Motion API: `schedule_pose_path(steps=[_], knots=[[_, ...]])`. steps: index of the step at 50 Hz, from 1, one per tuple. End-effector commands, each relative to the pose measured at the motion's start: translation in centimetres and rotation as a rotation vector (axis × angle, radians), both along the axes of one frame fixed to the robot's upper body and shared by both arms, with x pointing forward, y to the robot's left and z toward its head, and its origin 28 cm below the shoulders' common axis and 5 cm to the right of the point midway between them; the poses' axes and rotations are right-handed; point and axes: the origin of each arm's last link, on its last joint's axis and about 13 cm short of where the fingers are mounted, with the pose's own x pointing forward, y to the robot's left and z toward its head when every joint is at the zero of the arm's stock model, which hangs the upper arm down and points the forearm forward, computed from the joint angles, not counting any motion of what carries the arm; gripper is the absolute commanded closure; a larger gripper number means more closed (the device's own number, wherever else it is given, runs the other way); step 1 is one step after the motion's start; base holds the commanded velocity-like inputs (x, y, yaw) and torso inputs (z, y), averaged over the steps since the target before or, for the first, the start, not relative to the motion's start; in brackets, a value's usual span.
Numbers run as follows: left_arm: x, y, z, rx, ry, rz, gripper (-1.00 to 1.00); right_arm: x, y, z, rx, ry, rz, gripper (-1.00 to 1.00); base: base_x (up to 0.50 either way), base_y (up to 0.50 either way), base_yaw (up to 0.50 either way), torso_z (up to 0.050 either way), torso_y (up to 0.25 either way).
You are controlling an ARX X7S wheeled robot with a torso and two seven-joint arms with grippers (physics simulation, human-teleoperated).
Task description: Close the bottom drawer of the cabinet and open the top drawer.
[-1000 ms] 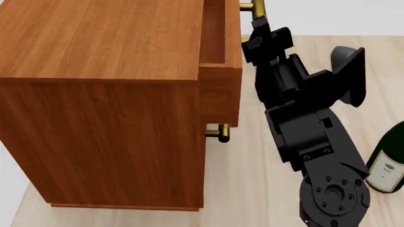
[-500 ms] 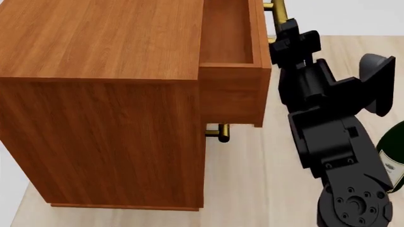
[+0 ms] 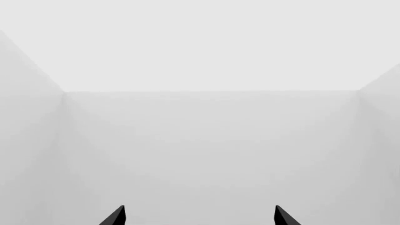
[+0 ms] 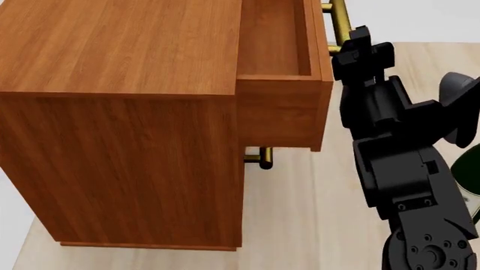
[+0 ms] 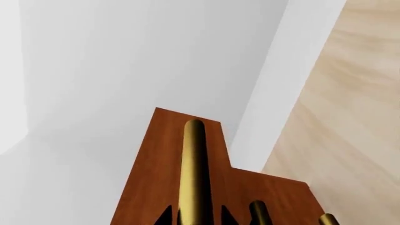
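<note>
We see one cabinet (image 4: 120,112). Its top drawer (image 4: 281,84) now juts farther from the cabinet front than a moment ago, so opening is well underway. Our right gripper (image 5: 195,218) pinches its brass handle (image 5: 194,168); the left gripper (image 3: 198,216) is spread, holding nothing. Three handles show.

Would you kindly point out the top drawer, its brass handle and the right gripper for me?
top drawer (image 4: 279,112): head view, on its wooden side wall.
brass handle (image 5: 194,168): right wrist view, on the middle of the bar.
right gripper (image 5: 194,216): right wrist view, between the dark fingertips either side of the bar.
</note>
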Motion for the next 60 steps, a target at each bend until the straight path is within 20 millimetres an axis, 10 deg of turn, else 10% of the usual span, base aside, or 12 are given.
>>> schedule_pose_path(steps=[1,10,11,60], knots=[[0.0,0.0,0.0,0.001,0.001,0.0,-1.0,-0.4,-0.2,0.5,0.011,-0.068,0.024,1.0,-0.02,0.0,-0.01,0.0,0.0],[0.1,0.0,0.0,0.001,0.0,-0.001,-1.0,-0.4,-0.2,0.6,0.013,-0.067,0.025,1.0,-0.01,0.0,0.0,0.0,0.005],[0.1,0.0,0.0,0.001,0.0,0.0,-1.0,-0.4,-0.1,0.5,0.014,-0.069,0.029,-1.0,-0.01,0.0,0.0,0.01,0.012],[0.1,-0.2,0.2,0.008,-0.003,-0.005,-1.0,-1.3,-1.5,1.2,0.007,-0.081,-0.05,-1.0,0.0,0.0,0.0,0.0,0.0]])
